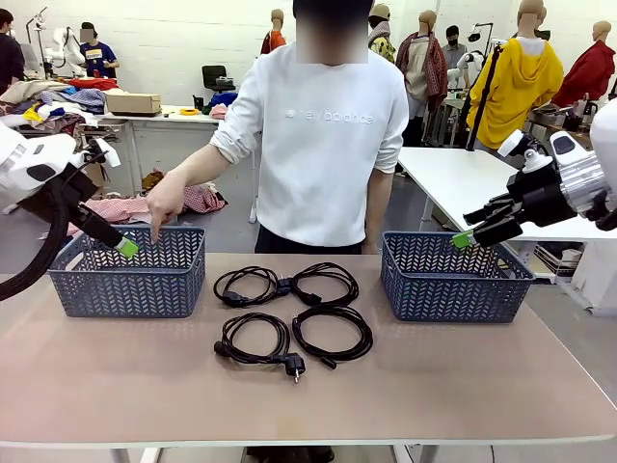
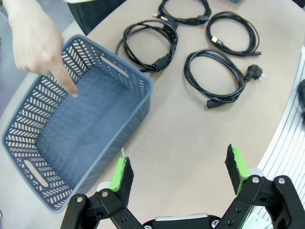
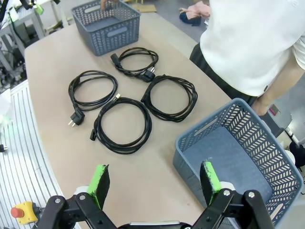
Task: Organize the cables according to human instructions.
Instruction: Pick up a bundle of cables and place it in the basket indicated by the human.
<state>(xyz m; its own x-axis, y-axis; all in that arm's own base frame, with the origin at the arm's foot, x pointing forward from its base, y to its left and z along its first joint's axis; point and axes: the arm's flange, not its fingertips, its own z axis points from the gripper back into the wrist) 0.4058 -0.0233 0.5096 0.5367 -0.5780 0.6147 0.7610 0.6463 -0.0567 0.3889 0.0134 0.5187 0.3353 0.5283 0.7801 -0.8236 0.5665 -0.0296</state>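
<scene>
Midway on the table the cables lie coiled, while the person's hand points into the nine o'clock basket. Both the left gripper and right gripper hang with jaws apart, empty. This is likely the instruction step, so next comes grasping one coil for that basket.

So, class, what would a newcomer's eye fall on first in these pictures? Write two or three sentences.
Four coiled black cables lie in the middle, between the left basket and the right basket, both blue. The person's hand points a finger into the left basket. The left gripper and right gripper hang open, each by its own side's basket.
</scene>
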